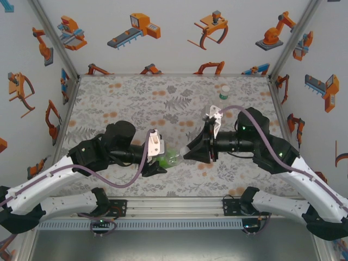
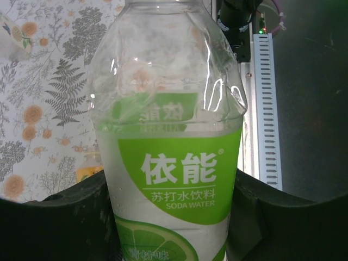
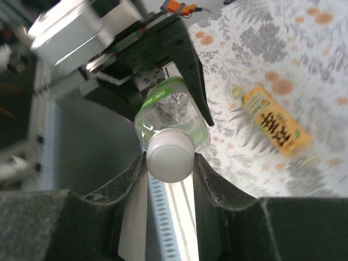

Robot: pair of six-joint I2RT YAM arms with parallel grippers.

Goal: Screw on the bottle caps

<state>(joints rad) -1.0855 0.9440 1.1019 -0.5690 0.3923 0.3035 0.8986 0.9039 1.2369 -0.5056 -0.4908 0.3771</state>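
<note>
My left gripper (image 2: 173, 223) is shut on a slim clear bottle (image 2: 168, 109) with a green soda-water label, gripping it at the label. It holds the bottle (image 1: 173, 158) tilted above the table's near middle, neck toward the right arm. A whitish bottle cap (image 3: 171, 149) sits on the bottle's neck. My right gripper (image 3: 169, 166) is closed on that cap, one finger pad touching each side. In the top view the right gripper (image 1: 191, 152) meets the bottle end-on. An amber bottle (image 3: 274, 125) with a yellow label lies on its side on the table.
A short green bottle (image 1: 224, 92) stands upright at the back right of the floral table (image 1: 136, 103). The metal rail (image 1: 174, 209) with the arm bases runs along the near edge. Walls enclose the left, right and back.
</note>
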